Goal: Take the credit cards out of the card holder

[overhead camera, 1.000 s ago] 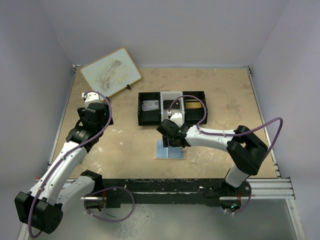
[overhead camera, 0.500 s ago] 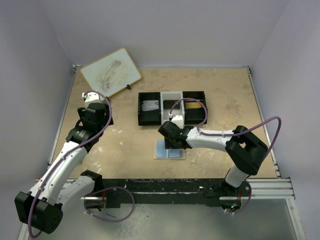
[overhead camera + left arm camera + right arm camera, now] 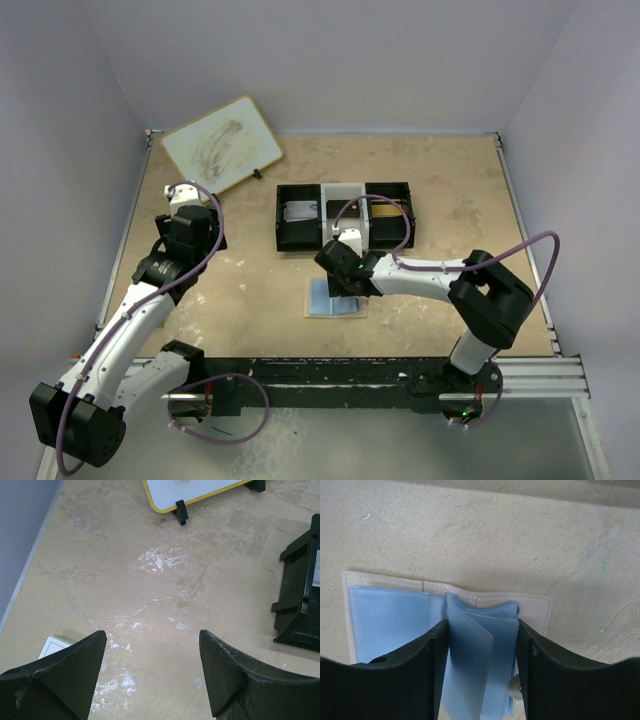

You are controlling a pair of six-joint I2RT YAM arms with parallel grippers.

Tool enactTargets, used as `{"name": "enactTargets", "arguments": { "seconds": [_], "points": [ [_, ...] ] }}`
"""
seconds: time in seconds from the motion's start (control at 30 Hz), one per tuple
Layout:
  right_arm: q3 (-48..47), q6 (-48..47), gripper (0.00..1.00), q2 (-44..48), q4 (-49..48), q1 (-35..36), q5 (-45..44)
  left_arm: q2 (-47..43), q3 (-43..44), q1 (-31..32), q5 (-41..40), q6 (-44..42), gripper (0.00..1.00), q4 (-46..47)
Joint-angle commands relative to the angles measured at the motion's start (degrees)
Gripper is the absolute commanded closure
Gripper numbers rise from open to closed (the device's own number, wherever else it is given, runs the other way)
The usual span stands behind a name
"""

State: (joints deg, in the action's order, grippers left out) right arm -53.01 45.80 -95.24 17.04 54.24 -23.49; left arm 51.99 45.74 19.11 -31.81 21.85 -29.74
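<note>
Holder [image 3: 390, 625] lies open on the bench [image 3: 440, 170], nudged slightly left in the past second by the right tool [image 3: 481, 627], spread astride its blue sleeves [image 3: 470, 650], likely settling to draw a card. Left tool [image 3: 152, 640] hangs spread, idle, well left.

The left arm [image 3: 130, 320] reaches toward 1 o'clock, left pincer [image 3: 152, 640] spread wide. The right arm [image 3: 430, 272] stretches toward 9 o'clock, right pincer [image 3: 481, 627] pointing down, 2 fingers apart.

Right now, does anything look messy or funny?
On the card holder, blue sleeves stand up fanned between the fingers of the right gripper, not flat. The whiteboard at the far left corner sits crooked and smudged.
</note>
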Motion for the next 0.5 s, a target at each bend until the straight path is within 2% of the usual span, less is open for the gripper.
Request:
{"name": "enactTargets", "arguments": {
  "seconds": [0.0, 0.1, 0.17, 0.2, 0.23, 0.27, 0.3, 0.33, 0.37, 0.47],
  "points": [
    [-3.5, -2.78, 0.44, -0.67, -0.05, -0.33, 3.05, 0.02, 0.31, -0.44, 0.04, -0.83, 0.27, 0.72],
    [-5.7, -3.97, 0.46, 2.37, 0.66, -0.45, 1.97, -0.11, 0.3, -0.39, 0.29, -0.84, 0.27, 0.81],
    [-7.44, -4.13, 0.33, 3.6, 2.76, -0.58, 1.52, 0.0, 0.29, -0.44, 0.66, -0.85, 0.27, 0.85],
    [-8.28, -4.13, 0.33, 4.07, 3.69, -0.55, 1.05, 0.05, 0.32, -0.4, 1.1, -0.84, 0.27, 0.96],
    [-8.58, -4.22, 0.41, 4.93, 4.19, -0.54, 0.68, 0.23, 0.3, -0.39, 1.52, -0.92, 0.27, 1.0],
    [-8.53, -4.23, 0.42, 5.88, 4.11, -0.56, 0.45, 0.34, 0.29, -0.43, 2.1, -1.03, 0.27, 1.02],
    [-8.5, -4.29, 0.32, 6.75, 4.18, -0.68, 0.45, 0.47, 0.36, -0.43, 2.7, -1.09, 0.27, 1.11],
    [-9.03, -4.12, 0.19, 7.47, 4.89, -0.68, 0.01, 0.6, 0.4, -0.42, 2.98, -1.1, 0.27, 1.13],
    [-9.67, -3.38, 0.14, 8.09, 6.16, -0.63, -0.96, 0.71, 0.41, -0.45, 3.13, -1.1, 0.27, 1.14],
    [-11.71, -0.89, 0.12, 11.11, 10.8, -0.66, -4.96, 0.67, 0.39, -0.41, 4.03, -0.97, 0.27, 1.21]
  ]
}}
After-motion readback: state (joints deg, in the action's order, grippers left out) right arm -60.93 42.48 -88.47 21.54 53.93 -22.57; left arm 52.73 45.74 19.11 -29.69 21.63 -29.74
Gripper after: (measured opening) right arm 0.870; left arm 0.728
